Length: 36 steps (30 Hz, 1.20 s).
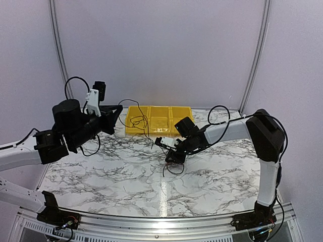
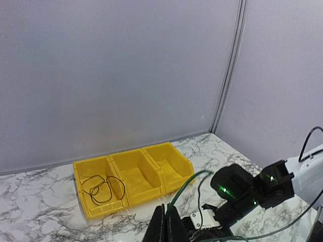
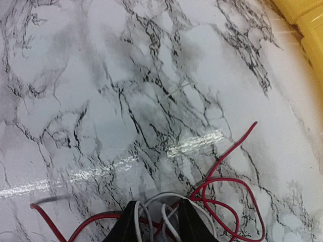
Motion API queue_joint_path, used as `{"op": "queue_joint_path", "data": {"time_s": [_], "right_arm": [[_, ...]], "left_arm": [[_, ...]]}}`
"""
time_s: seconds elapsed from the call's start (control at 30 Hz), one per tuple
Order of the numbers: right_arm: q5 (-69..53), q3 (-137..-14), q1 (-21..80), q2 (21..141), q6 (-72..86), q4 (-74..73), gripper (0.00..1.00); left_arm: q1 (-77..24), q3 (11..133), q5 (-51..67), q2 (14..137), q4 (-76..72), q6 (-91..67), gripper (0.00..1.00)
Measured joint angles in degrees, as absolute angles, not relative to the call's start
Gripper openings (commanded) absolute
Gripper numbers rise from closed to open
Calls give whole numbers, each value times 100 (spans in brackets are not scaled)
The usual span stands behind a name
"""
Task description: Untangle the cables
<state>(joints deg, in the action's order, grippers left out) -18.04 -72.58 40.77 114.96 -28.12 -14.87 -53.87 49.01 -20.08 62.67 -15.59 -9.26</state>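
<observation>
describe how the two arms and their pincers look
Left arm and right arm: white tubular links joined by bulky black joint housings, on black bases. Thick black cables loop loosely along each. The left pincer and right pincer are black; a white bracket sits on the left wrist. Small green lights glow on the right wrist.

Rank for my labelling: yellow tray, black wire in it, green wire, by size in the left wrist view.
1. yellow tray
2. black wire and green wire: unsure, the green one is nearer the camera.
</observation>
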Motion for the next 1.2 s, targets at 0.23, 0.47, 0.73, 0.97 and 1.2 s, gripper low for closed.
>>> {"op": "queue_joint_path", "data": {"time_s": [0.23, 0.47, 0.73, 0.97, 1.2], "right_arm": [[-1723, -7481, 4075, 11692, -2742, -1514, 3], [-1695, -7583, 4082, 11799, -2718, -1511, 0], [-1656, -7590, 4016, 11810, -2694, -1549, 0], [-1649, -7607, 3972, 11810, -2661, -1610, 17], [-1645, -7647, 3953, 11751, -2724, -1890, 46]], "left_arm": [[-5387, 6278, -2580, 5601, -534, -626, 0], [-5413, 7076, -3288, 4971, 93, -191, 0], [-5411, 7557, -3850, 4401, 104, 126, 0], [-5411, 7754, -3972, 4484, 237, 266, 0], [-5411, 7609, -3881, 4849, 401, 178, 0]]}}
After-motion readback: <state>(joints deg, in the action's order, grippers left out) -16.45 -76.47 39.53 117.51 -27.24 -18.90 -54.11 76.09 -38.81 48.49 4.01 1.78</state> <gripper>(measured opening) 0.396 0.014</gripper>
